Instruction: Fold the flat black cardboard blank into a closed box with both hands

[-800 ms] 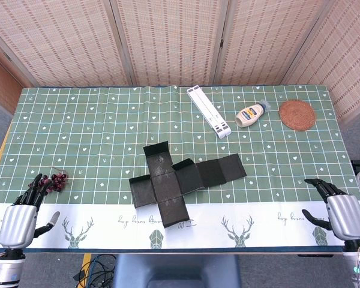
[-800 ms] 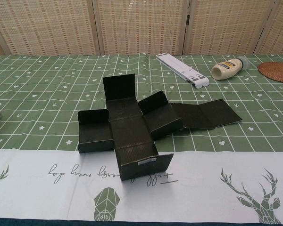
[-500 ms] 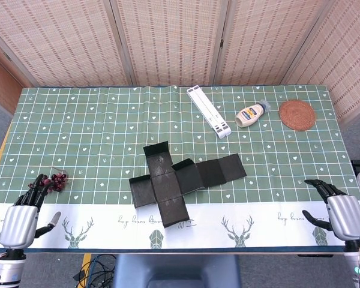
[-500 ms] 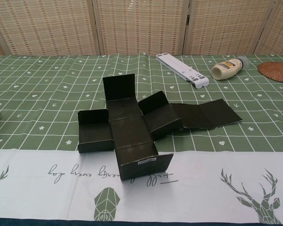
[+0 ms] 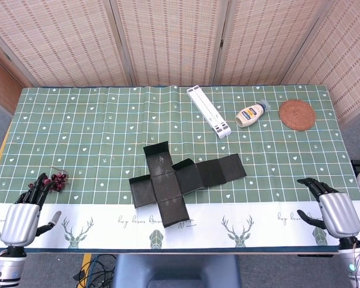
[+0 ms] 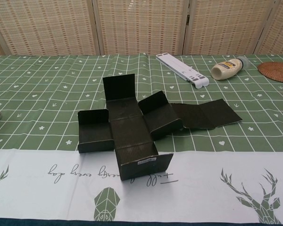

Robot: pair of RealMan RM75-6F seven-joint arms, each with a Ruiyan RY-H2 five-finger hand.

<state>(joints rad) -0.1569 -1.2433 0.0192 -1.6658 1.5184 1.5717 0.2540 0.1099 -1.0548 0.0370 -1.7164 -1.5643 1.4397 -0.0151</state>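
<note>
The black cardboard blank [image 5: 177, 180] [image 6: 132, 127] lies spread in a cross shape at the middle of the table, with several flaps partly raised and a long flat strip reaching to the right. My left hand [image 5: 21, 217] hovers at the table's near left corner, fingers apart and holding nothing. My right hand [image 5: 333, 210] hovers at the near right corner, also with fingers apart and empty. Both hands are far from the blank. Neither hand shows in the chest view.
A white folding stand [image 5: 209, 111] [image 6: 183, 69], a squeeze bottle [image 5: 252, 114] [image 6: 228, 68] and a round woven coaster [image 5: 297, 114] [image 6: 277, 71] lie at the back right. A bunch of dark red berries [image 5: 53, 179] sits beside my left hand.
My right hand has shifted slightly left and forward over the table's near edge. The left hand and the blank have not moved.
</note>
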